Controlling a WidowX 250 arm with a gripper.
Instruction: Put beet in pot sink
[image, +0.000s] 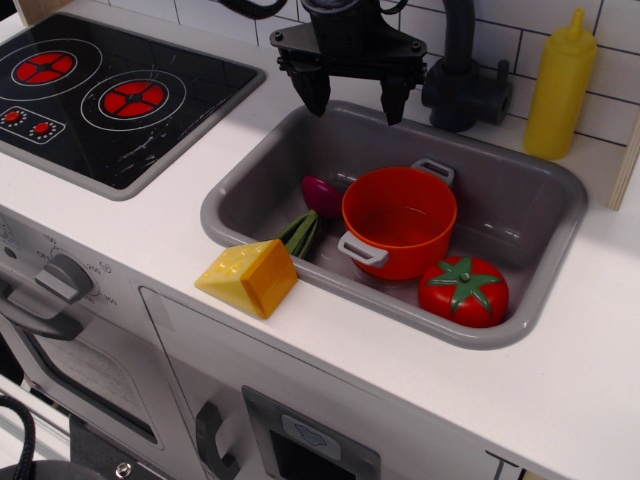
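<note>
A: Okay, beet (318, 205) first. Where is it?

B: Inside the sink (520, 190), at the left end, lying against the front-left wall. Magenta bulb points to the back, green leaves run forward toward the rim. The bulb sits just beside the pot (398, 220), maybe touching its left side; can't tell for sure.

A: Pot status?

B: Upright in the middle of the sink, orange-red, grey handles front-left and back-right, nothing inside. So the beet isn't in yet; the task looks not started, by the annotator's judgement.

A: Why does the layout matter?

B: The beet is wedged between the sink wall and the pot, so there's little room around it. A grasp probably has to come from above, across the bulb. Leaves look thin and likely to slip.

A: Other stuff?

B: Tomato (464, 290) in the front-right corner of the sink, touching or just beside the pot. Yellow cheese wedge (250, 277) on the sink's front-left rim, right next to the beet leaves. Stove top (110, 95) off to the left, yellow bottle (560, 85) at the back right, dark faucet (465, 85) behind the sink.

A: Pincer?

B: Gripper (350, 98) hangs above the back edge of the sink, fingers spread wide, holding nothing, touching nothing. Well apart from the beet, up and behind it.
</note>
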